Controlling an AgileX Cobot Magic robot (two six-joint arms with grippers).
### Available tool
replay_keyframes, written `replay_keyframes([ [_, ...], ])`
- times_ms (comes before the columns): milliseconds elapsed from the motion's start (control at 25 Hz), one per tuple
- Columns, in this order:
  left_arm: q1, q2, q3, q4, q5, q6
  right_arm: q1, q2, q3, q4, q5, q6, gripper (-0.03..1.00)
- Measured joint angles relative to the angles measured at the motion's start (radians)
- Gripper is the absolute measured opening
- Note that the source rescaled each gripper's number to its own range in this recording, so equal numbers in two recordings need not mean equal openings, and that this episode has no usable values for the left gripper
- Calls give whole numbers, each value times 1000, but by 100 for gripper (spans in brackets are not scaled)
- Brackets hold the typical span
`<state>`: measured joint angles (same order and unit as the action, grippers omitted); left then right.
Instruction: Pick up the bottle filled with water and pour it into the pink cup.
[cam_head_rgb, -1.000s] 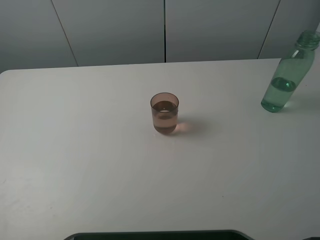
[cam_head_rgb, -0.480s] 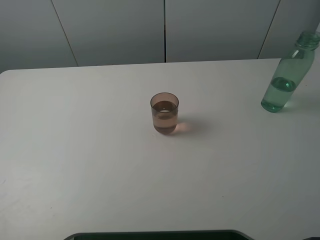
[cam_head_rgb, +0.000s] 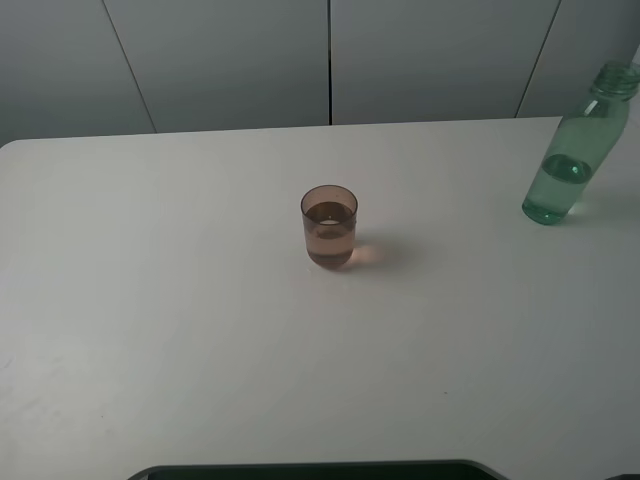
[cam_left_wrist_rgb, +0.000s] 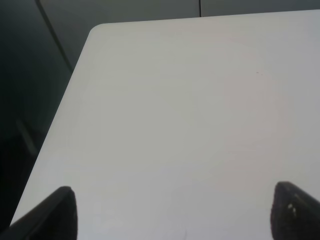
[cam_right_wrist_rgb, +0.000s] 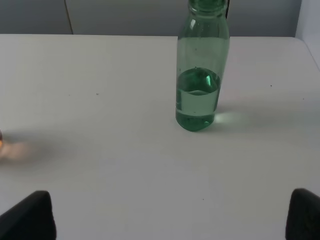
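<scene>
The green-tinted bottle (cam_head_rgb: 572, 150) stands upright at the far right of the white table (cam_head_rgb: 180, 300), partly filled with clear liquid; it also shows in the right wrist view (cam_right_wrist_rgb: 201, 70). The pink cup (cam_head_rgb: 329, 226) stands upright near the table's middle with liquid in it. Neither gripper shows in the exterior high view. My right gripper (cam_right_wrist_rgb: 172, 215) is open and empty, with the bottle ahead of it and well apart. My left gripper (cam_left_wrist_rgb: 172, 212) is open and empty over bare table near a corner.
Grey wall panels (cam_head_rgb: 330, 60) stand behind the table. A dark edge (cam_head_rgb: 320, 470) runs along the table's front. In the left wrist view the table's edge (cam_left_wrist_rgb: 60, 130) drops off to dark floor.
</scene>
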<state>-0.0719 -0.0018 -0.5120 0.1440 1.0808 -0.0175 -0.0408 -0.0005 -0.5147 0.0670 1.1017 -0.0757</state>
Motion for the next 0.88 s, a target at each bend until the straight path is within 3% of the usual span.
replay_keyframes([
  [880, 0, 0, 0, 0, 0, 0, 0, 0, 0, 0, -2, 0, 100],
])
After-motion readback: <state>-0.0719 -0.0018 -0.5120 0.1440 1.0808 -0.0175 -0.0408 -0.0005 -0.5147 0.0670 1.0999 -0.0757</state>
